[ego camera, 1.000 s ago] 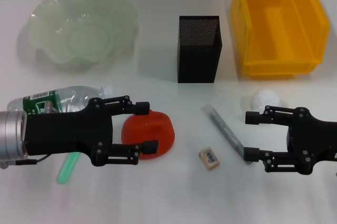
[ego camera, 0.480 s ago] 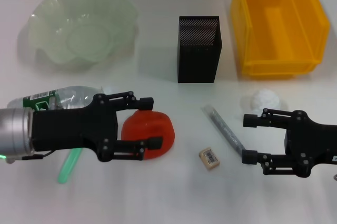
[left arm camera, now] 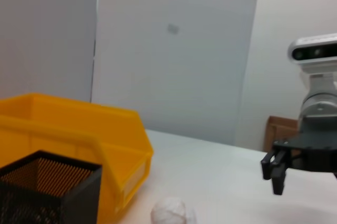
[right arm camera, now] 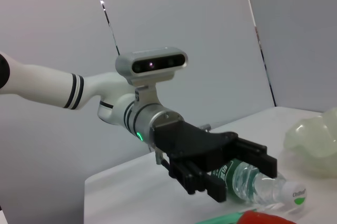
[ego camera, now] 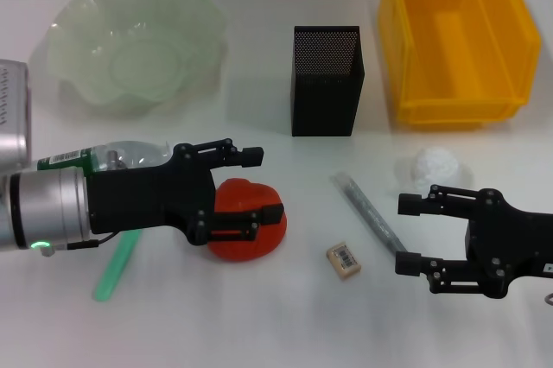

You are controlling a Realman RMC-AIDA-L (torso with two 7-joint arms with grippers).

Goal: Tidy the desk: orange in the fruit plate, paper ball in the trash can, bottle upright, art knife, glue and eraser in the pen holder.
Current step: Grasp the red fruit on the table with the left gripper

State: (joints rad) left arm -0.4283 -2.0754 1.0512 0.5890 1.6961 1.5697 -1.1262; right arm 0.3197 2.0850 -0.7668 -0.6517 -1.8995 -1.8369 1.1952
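The left gripper [ego camera: 259, 185] is spread wide over the orange [ego camera: 251, 223], one finger [ego camera: 262, 213] lying across its top and covering part of it; the other finger sits clear of it. The bottle [ego camera: 108, 158] lies on its side behind that arm, largely hidden, and the glue [ego camera: 114, 266] pokes out beneath it. The right gripper [ego camera: 406, 231] hangs released, with the art knife [ego camera: 370, 215] at its fingertips, the eraser [ego camera: 343, 260] just beyond, and the paper ball [ego camera: 435, 165] beside it. All rest on a white desk [ego camera: 276, 316]. Farther off stand the pen holder [ego camera: 326, 80], trash can [ego camera: 455, 35] and fruit plate [ego camera: 134, 40].
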